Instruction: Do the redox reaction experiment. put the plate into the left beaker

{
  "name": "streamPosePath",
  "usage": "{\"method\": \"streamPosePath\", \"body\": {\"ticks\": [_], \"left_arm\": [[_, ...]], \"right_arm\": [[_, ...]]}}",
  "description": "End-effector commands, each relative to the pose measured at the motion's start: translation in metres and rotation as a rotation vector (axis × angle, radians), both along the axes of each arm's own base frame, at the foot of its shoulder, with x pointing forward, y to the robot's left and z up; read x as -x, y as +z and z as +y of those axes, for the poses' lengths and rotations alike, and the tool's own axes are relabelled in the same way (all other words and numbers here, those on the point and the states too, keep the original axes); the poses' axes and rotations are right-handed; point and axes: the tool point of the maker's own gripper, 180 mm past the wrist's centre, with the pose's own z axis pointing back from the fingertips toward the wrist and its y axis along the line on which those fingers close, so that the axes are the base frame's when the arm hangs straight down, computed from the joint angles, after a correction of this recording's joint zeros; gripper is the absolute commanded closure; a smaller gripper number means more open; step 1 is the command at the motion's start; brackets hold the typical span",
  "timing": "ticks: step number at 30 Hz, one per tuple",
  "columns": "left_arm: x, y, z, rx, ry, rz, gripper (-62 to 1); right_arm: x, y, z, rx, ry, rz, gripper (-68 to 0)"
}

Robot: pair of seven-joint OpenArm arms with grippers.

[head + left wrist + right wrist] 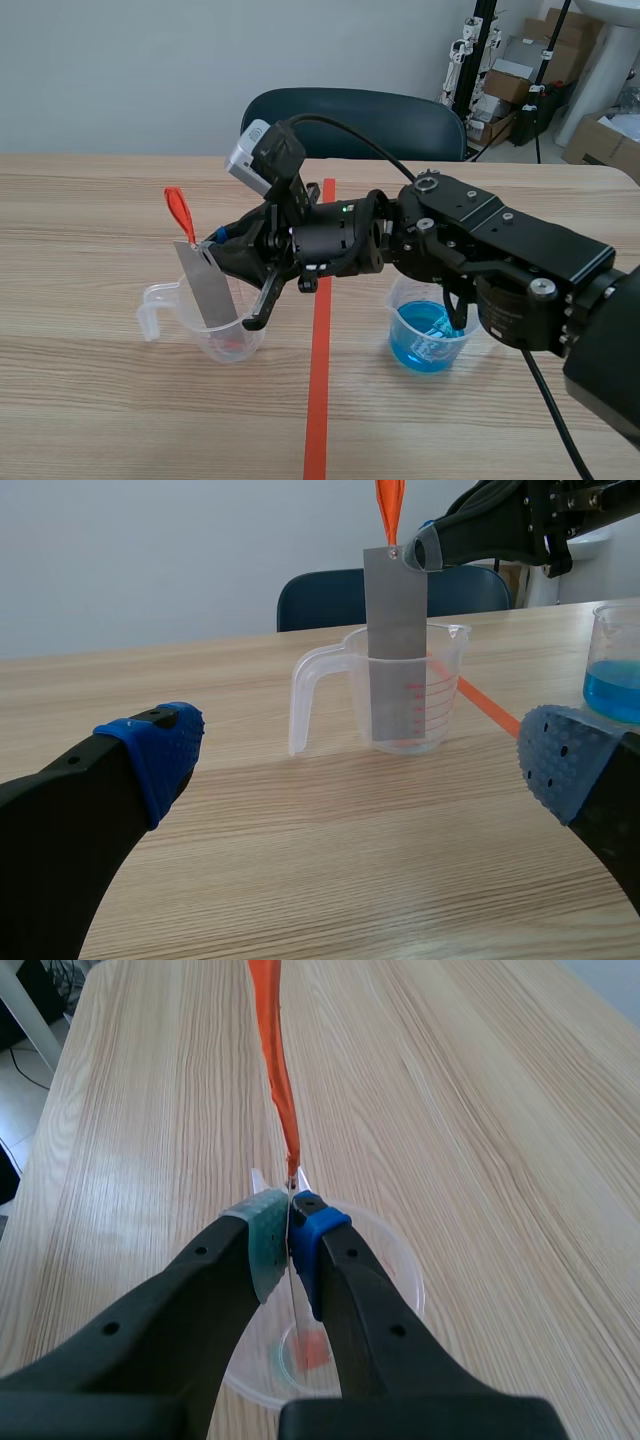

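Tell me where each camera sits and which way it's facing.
Scene view: between the arms, facing across the table toward a chair; the right arm extends past the middle.
Left wrist view: low over the table, facing the left beaker; its own open jaws frame it.
Right wrist view: above that beaker, looking down into it; its own jaws clamp the plate.
Shared: all show the plate standing in the left beaker.

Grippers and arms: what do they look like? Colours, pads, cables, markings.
Right arm: black, boxy links with round silver caps. A black cable arches off the wrist, and a pale grey camera block sits on top. Right gripper: thick black fingers, one dotted pad grey-green, the other blue. Left gripper: thick black curved fingers, both dotted pads blue. No printed markings readable on the arms or grippers.
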Motion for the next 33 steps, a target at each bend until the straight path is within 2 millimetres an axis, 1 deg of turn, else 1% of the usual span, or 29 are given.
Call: {"method": "streamPosePath", "body": {"ticks": [1,15,16,17,19,21,24,28,33], "left_arm": [[-0.003,0.007,0.002,0.000,0.007,-0.036,-62.3],[-0.003,0.007,0.002,0.000,0.007,-0.036,-62.3],[-0.003,0.007,0.002,0.000,0.007,-0.036,-62.3],[-0.003,0.007,0.002,0.000,0.007,-0.036,-62.3],[-0.003,0.007,0.002,0.000,0.007,-0.036,-62.3],[-0.003,0.007,0.002,0.000,0.007,-0.036,-62.3],[-0.003,0.007,0.002,0.000,0.007,-0.036,-62.3],[-0.003,0.007,0.002,0.000,0.007,-0.036,-62.3],[-0.003,0.007,0.002,0.000,0.007,-0.036,-62.3]], "right_arm": [[-0.005,0.013,0.006,-0.024,0.016,-0.037,-0.6],[-0.006,0.013,0.004,-0.026,0.018,-0.041,-0.7],[-0.008,0.014,0.003,-0.023,0.017,-0.046,-2.1],[-0.010,0.016,0.002,-0.022,0.016,-0.053,-5.4],[-0.015,0.021,-0.001,-0.027,0.010,-0.061,-16.0],[-0.020,0.026,-0.006,-0.039,0.001,-0.068,-33.1],[-0.025,0.029,-0.011,-0.045,-0.010,-0.073,-67.3],[-0.026,0.028,-0.013,-0.025,-0.011,-0.073,-67.9],[-0.025,0.031,-0.011,-0.032,-0.005,-0.081,-67.9]]}}
